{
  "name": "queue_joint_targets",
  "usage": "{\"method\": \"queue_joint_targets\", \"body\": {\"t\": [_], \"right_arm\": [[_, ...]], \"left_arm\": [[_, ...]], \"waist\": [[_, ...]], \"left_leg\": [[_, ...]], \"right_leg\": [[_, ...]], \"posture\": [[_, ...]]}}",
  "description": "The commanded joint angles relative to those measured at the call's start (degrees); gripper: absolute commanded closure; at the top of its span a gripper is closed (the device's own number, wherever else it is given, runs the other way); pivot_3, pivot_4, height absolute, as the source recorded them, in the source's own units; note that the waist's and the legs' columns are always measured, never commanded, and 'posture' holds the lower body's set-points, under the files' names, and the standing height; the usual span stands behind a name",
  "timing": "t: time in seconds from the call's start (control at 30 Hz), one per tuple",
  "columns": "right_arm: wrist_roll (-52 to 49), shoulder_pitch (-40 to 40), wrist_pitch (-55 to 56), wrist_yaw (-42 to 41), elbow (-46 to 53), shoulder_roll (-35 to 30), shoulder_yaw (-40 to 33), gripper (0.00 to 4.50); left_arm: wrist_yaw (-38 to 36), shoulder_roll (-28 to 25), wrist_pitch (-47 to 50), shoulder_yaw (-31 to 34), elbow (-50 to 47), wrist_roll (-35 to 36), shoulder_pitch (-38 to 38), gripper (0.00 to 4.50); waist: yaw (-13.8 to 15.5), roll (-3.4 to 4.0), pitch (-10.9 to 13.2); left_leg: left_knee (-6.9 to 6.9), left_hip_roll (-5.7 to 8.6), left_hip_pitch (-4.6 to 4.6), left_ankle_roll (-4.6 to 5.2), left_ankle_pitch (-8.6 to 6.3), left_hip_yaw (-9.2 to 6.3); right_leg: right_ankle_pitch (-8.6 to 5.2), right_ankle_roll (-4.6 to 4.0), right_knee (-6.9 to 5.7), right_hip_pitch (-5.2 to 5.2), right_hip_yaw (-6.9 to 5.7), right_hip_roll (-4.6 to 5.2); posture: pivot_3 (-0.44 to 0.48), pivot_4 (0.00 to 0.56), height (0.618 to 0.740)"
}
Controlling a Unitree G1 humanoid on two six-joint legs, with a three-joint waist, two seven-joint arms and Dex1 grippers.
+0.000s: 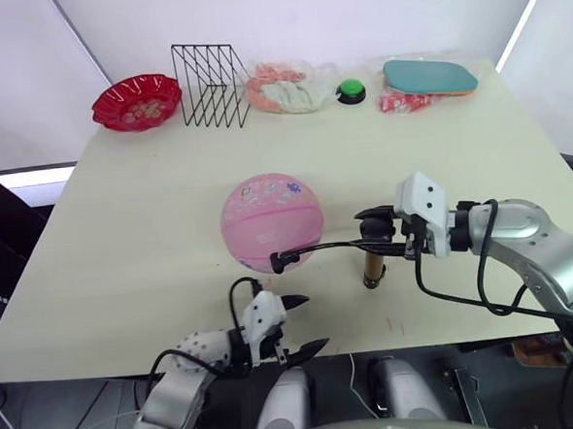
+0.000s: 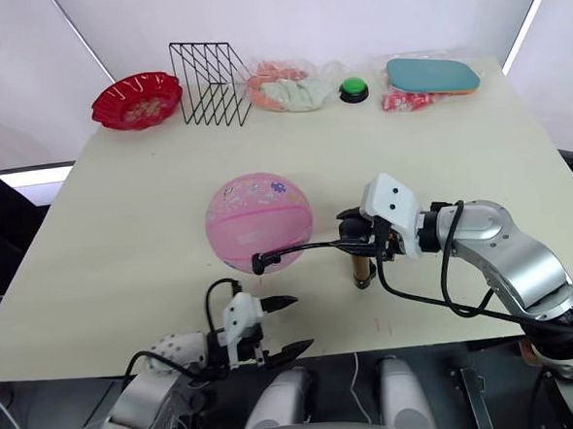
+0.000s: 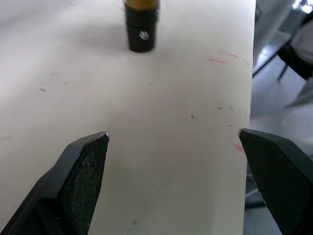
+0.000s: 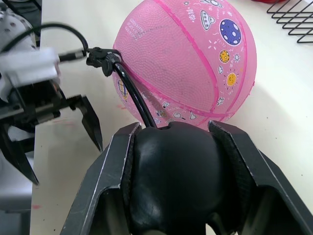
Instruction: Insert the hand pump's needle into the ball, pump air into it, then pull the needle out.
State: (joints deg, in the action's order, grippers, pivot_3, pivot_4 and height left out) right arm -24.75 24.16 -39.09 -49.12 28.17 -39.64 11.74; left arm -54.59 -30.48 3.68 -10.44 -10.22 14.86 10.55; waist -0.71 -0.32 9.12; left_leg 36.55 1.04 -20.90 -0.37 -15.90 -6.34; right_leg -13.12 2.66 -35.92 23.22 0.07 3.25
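The round pink ball (image 1: 270, 222) rests mid-table. To its right the hand pump (image 1: 371, 268) stands upright on its base, and my right gripper (image 1: 377, 230) is shut on its black handle (image 4: 181, 171). The thin black hose (image 1: 323, 247) arcs left to a tip (image 4: 101, 55) at the ball's lower near side. No needle shows at that tip. My left gripper (image 1: 298, 324) hangs open near the table's front edge, just below the ball, holding nothing. The pump's base (image 3: 142, 29) shows beyond its fingers (image 3: 85, 169).
Along the far edge stand a red scalloped bowl (image 1: 136, 100), a black wire rack (image 1: 210, 85), a plastic bag of items (image 1: 284, 90), a green button (image 1: 351, 91) and a teal paddle (image 1: 430, 76). The table's front edge (image 1: 421, 338) is close to both grippers.
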Motion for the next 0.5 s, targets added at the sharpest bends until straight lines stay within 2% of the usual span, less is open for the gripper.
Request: {"method": "queue_joint_targets", "body": {"t": [0.03, 0.2, 0.23, 0.37, 0.5], "right_arm": [[1.71, -0.67, 0.23, -1.86, -1.63, -1.81, 1.58, 2.82], [1.97, 0.20, 0.96, -3.16, -1.42, -2.73, 1.68, 2.82], [1.96, 0.39, 1.17, -3.69, -0.98, -3.19, 1.77, 2.82], [4.10, 1.20, 2.09, -3.66, 0.51, -5.22, 2.41, 2.82], [7.07, 4.42, 1.25, -3.82, 2.61, -7.23, 4.39, 2.82]], "left_arm": [[1.12, -1.37, 5.41, 8.59, -11.08, 11.45, 3.63, 0.00], [0.84, -8.01, 13.09, 18.65, -20.83, 18.97, 11.58, 0.00], [0.62, -7.77, 13.54, 21.24, -21.71, 22.33, 13.16, 0.00], [-2.57, -6.60, 8.38, 27.07, -21.49, 24.68, 16.37, 0.00], [-8.36, -7.57, 6.66, 32.37, -18.96, 27.20, 18.85, 0.00]], "waist": [[-0.03, -0.06, 0.05], [-0.15, -0.15, 0.09], [-0.23, -0.14, 0.11], [0.28, -0.05, 0.19], [0.15, -0.10, 0.23]], "left_leg": [[0.00, 0.00, -0.02, 0.00, 0.00, 0.00], [0.05, -0.05, 0.01, 0.00, 0.00, 0.09], [0.05, -0.05, 0.04, 0.00, 0.00, 0.13], [0.04, -0.11, 0.03, 0.00, 0.00, 0.24], [0.17, 0.00, -0.02, 0.00, 0.00, 0.27]], "right_leg": [[0.00, 0.00, 0.00, 0.01, 0.00, 0.00], [0.00, 0.00, -0.01, -0.02, -0.02, -0.02], [0.00, -0.01, -0.02, -0.02, 0.04, -0.02], [-0.01, -0.01, -0.01, 0.00, 0.11, 0.00], [-0.10, -0.22, -0.01, 0.00, 0.09, 0.00]], "posture": [[0.000, 0.150, 0.740], [0.000, 0.150, 0.740], [0.000, 0.150, 0.740], [0.000, 0.150, 0.740], [0.000, 0.150, 0.740]]}}
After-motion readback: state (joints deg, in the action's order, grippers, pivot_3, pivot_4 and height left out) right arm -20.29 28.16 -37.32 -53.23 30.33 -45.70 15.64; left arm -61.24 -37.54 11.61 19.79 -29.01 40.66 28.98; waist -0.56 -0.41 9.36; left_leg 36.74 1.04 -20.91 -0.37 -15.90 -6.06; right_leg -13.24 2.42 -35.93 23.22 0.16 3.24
